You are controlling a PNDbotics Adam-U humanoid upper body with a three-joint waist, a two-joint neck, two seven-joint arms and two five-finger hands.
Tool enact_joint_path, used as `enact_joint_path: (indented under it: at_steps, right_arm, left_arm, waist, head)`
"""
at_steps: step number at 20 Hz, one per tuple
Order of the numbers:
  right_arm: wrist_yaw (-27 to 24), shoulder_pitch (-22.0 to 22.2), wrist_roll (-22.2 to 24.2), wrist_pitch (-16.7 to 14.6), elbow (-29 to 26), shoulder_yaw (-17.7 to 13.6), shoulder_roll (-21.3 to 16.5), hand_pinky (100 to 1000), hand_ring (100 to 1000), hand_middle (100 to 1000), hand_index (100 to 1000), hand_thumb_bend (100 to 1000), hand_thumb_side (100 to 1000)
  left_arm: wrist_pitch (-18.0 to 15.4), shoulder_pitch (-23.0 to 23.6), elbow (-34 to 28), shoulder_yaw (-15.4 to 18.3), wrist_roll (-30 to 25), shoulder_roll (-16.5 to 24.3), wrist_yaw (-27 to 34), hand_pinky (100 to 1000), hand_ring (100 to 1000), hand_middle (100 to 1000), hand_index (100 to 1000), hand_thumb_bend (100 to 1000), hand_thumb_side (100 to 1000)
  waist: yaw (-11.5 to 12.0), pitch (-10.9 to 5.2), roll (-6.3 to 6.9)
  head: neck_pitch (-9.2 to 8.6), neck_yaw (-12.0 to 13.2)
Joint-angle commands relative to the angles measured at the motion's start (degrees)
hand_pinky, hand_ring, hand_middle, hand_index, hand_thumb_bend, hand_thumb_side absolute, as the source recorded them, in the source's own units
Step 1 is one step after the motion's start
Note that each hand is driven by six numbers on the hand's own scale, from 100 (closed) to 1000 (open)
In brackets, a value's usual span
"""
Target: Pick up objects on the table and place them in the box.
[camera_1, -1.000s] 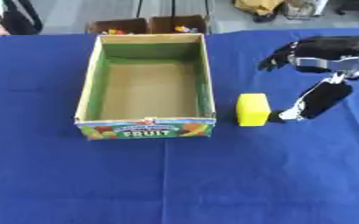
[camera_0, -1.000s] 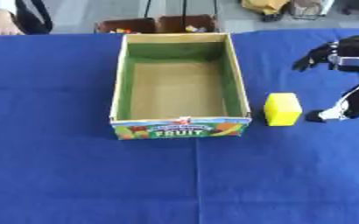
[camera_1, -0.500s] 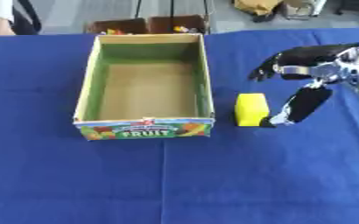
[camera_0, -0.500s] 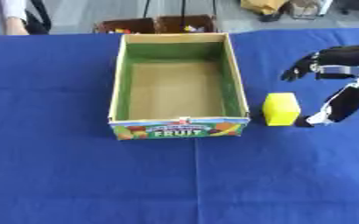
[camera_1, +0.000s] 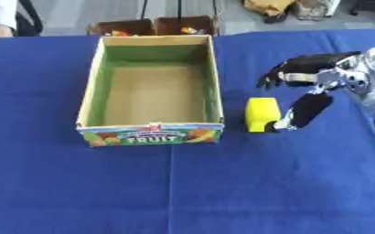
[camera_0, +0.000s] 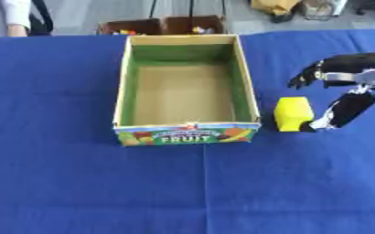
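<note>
While the blue cloth-covered tabletop (camera_0: 62, 183) takes up nearly the whole view, the main thing on it is the open cardboard fruit box with green inner walls (camera_0: 246, 82), which stands empty, its printed end facing the robot. Just beside the box's right wall, apart from it by a narrow strip of cloth, stands the small yellow rectangular block (camera_0: 292, 113), upright on the tabletop.

The robot's black right hand (camera_1: 315, 75) reaches in from the right edge. Its fingers (camera_1: 275, 78) are spread and hooked above the block's far side, while the thumb (camera_1: 300, 112) hangs down with its tip at the block's right face, touching or very nearly so; nothing is pinched yet. The left hand shows in neither view.

The block looks light and rigid or foam-like (plain flat faces, no gloss), so it should not be fragile, though its smooth sides could slip. Its best hold is probably across the near and far faces, thumb on the near side, fingers on the far side.
</note>
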Motion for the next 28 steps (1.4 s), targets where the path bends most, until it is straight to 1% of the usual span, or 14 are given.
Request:
enact_joint_path:
  at_steps: [1, 6, 8, 13, 14, 18, 21, 24, 25, 26, 27, 28]
  right_arm:
    - [1.2, -1.07, -0.5, -0.45, 1.37, 0.11, -0.87, 689, 851, 790, 952, 468, 498]
    - [1.79, -1.34, -0.6, -1.09, 3.59, 1.32, -0.17, 668, 840, 761, 928, 467, 488]
    - [1.91, -1.5, -0.93, -1.16, 4.29, 1.57, 0.14, 658, 829, 711, 902, 469, 491]
    - [2.35, -1.95, -3.55, -0.44, 5.64, 1.78, 0.85, 624, 793, 628, 830, 463, 503]
    - [2.37, -2.0, -4.07, -0.25, 5.86, 1.8, 0.94, 612, 782, 608, 804, 445, 511]
    - [2.45, -2.11, -6.26, 0.75, 6.69, 1.87, 1.2, 598, 759, 582, 769, 390, 516]
    - [2.57, -2.08, -7.3, 1.21, 7.03, 1.94, 1.23, 593, 752, 572, 747, 344, 485]
    - [2.9, -2.04, -7.51, 1.28, 7.3, 2.09, 1.15, 580, 741, 556, 726, 327, 390]
    - [3.08, -2.02, -7.59, 1.3, 7.34, 2.11, 1.14, 577, 738, 552, 722, 311, 373]
    - [3.22, -2.01, -7.76, 1.39, 7.38, 2.1, 1.15, 574, 735, 552, 717, 276, 356]
    - [3.35, -2.02, -7.96, 1.54, 7.41, 2.11, 1.19, 571, 731, 548, 712, 264, 347]
    - [3.44, -2.06, -8.19, 1.7, 7.46, 2.12, 1.25, 565, 724, 538, 701, 260, 360]
  left_arm:
    - [0.04, -0.42, -1.09, -0.15, -0.21, 0.28, 0.22, 548, 838, 859, 931, 100, 1000]
    - [0.11, -0.4, -1.09, -0.21, -0.33, 0.17, 0.3, 547, 838, 858, 931, 100, 1000]
    - [0.12, -0.42, -1.09, -0.21, -0.34, 0.15, 0.32, 547, 838, 857, 931, 100, 1000]
    - [0.15, -0.49, -1.09, -0.29, -0.41, 0.05, 0.37, 546, 838, 857, 931, 100, 1000]
    - [0.17, -0.5, -1.09, -0.29, -0.41, 0.04, 0.37, 546, 838, 857, 931, 100, 1000]
    - [0.23, -0.54, -1.09, -0.32, -0.42, 0.02, 0.37, 546, 838, 857, 931, 100, 1000]
    - [0.24, -0.59, -1.09, -0.33, -0.42, 0.0, 0.36, 545, 838, 857, 931, 100, 1000]
    - [0.25, -0.63, -1.09, -0.38, -0.46, -0.04, 0.36, 544, 838, 856, 931, 100, 1000]
    - [0.26, -0.64, -1.09, -0.38, -0.47, -0.05, 0.37, 544, 838, 856, 931, 100, 1000]
    - [0.26, -0.65, -1.09, -0.38, -0.46, -0.05, 0.38, 543, 838, 857, 931, 100, 1000]
    - [0.27, -0.66, -1.09, -0.38, -0.45, -0.05, 0.39, 543, 837, 856, 931, 100, 1000]
    - [0.28, -0.65, -1.09, -0.37, -0.43, -0.05, 0.41, 542, 837, 855, 931, 100, 1000]
  waist:
    - [0.05, -1.01, -0.71]
    - [0.23, -0.87, -0.63]
    - [0.29, -0.81, -0.61]
    - [0.37, -0.68, -0.66]
    - [0.38, -0.67, -0.67]
    - [0.45, -0.6, -0.71]
    - [0.44, -0.54, -0.76]
    - [0.37, -0.46, -0.83]
    - [0.37, -0.45, -0.84]
    - [0.37, -0.43, -0.85]
    - [0.38, -0.43, -0.86]
    - [0.41, -0.43, -0.86]
  head:
    - [-0.67, -0.18]
    - [-0.65, -0.31]
    - [-0.63, -0.34]
    - [-0.57, -0.37]
    - [-0.57, -0.37]
    - [-0.48, -0.27]
    - [-0.44, -0.22]
    - [-0.42, -0.23]
    - [-0.43, -0.23]
    - [-0.45, -0.24]
    - [-0.47, -0.25]
    - [-0.49, -0.26]
